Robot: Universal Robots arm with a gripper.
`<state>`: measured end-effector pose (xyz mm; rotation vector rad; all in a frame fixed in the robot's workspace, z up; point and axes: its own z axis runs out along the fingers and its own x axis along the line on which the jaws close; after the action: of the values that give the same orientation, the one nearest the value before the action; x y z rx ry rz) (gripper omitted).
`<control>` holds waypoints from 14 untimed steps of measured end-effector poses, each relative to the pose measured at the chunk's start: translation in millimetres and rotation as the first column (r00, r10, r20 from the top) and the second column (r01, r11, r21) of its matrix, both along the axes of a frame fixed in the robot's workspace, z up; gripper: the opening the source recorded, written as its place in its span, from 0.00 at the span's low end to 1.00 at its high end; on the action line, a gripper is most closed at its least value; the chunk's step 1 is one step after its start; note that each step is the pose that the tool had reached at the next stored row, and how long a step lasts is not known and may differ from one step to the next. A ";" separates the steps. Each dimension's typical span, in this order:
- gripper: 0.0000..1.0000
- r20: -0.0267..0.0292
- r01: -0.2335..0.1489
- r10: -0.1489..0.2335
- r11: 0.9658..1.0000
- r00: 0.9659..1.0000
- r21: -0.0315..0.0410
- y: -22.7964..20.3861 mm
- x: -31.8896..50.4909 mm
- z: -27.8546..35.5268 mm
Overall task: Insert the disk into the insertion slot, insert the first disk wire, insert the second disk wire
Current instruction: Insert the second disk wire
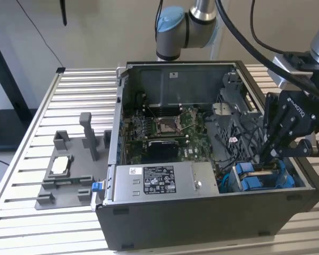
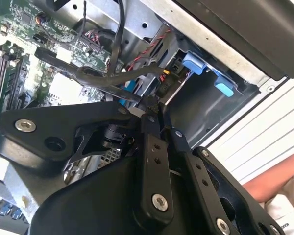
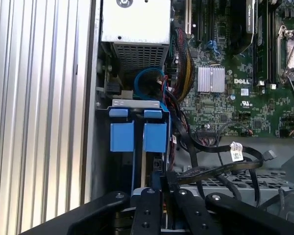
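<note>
Where cables crowd the insertion slot [image 3: 137, 128], the pincer [image 3: 159, 188] clamps a black wire [image 3: 210, 171].

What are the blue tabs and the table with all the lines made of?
The blue tabs look like plastic: bright, even colour, smooth matte faces. The table looks like bare metal, probably aluminium: silvery ribbed slats with a dull sheen.
</note>
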<state>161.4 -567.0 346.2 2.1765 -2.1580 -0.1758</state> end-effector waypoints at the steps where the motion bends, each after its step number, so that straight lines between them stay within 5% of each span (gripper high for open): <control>1: 0.16 0.000 0.001 -0.001 1.000 1.000 0.001 -0.1 0.3 -0.4; 14: 0.16 0.000 0.015 -0.015 1.000 1.000 0.002 -0.2 1.6 -4.5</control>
<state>163.0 -567.1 341.7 2.1622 -2.1752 -0.1787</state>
